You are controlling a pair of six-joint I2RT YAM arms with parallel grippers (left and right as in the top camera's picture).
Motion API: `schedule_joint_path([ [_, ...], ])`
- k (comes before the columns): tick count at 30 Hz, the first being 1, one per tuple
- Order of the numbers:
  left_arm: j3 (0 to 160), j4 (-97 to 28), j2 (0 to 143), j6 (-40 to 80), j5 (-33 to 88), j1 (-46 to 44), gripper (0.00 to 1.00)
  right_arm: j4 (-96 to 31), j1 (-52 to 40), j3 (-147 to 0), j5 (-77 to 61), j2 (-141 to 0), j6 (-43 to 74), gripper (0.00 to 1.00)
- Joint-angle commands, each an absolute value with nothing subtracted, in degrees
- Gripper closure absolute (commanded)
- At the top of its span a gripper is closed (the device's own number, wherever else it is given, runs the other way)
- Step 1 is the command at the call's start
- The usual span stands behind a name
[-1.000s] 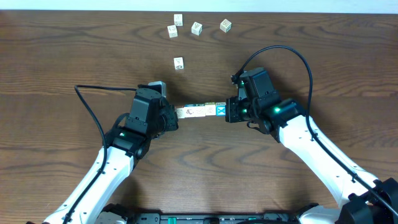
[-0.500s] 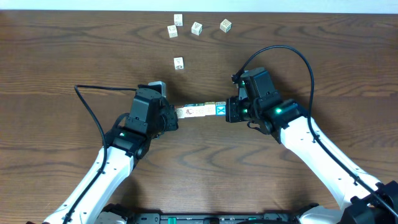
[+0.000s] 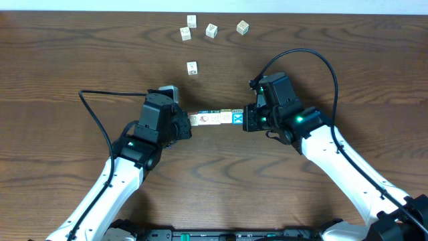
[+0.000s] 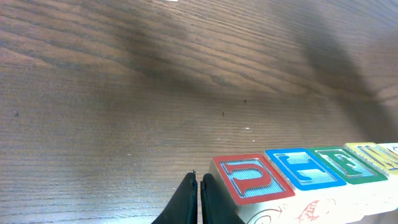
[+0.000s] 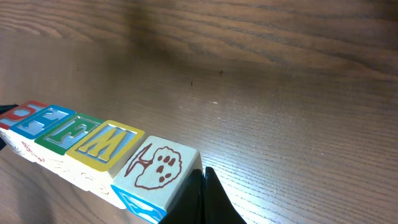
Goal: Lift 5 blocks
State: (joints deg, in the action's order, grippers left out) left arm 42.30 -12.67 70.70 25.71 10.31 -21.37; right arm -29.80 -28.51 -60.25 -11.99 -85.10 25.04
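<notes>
Five blocks point(image 3: 215, 118) form one tight row at the table's middle, squeezed end to end between my two grippers. My left gripper point(image 3: 188, 122) is shut, its fingertips point(image 4: 199, 182) pressed against the red-lettered end block point(image 4: 252, 180). Beside that block come blue point(image 4: 305, 168), green point(image 4: 345, 163) and yellow point(image 4: 379, 155) faces. Shut as well, my right gripper point(image 3: 243, 120) has its tip point(image 5: 203, 177) against the other end block point(image 5: 158, 165), which bears a brown tree drawing and a blue side. The row is held clear of the wood.
Several loose whitish cubes lie at the far side: a cluster point(image 3: 211, 30) near the back edge and a single one point(image 3: 192, 67) closer in. A black cable point(image 3: 107, 94) runs left of my left arm.
The row of blocks and both gripper tips have barely moved in the overhead view. Both grippers stay shut.
</notes>
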Motion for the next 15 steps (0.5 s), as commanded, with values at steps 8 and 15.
schedule_joint_path([
  [8,46.8,-10.3,69.4,26.7,26.4,-24.6,0.93,-27.9,-34.7,-61.9,-33.1,-84.2,25.3,0.99],
  [15,46.8,-10.3,69.4,26.7,26.4,-24.6,0.93,-27.6,-34.7,-61.9,-33.1,-84.2,25.3,0.99],
])
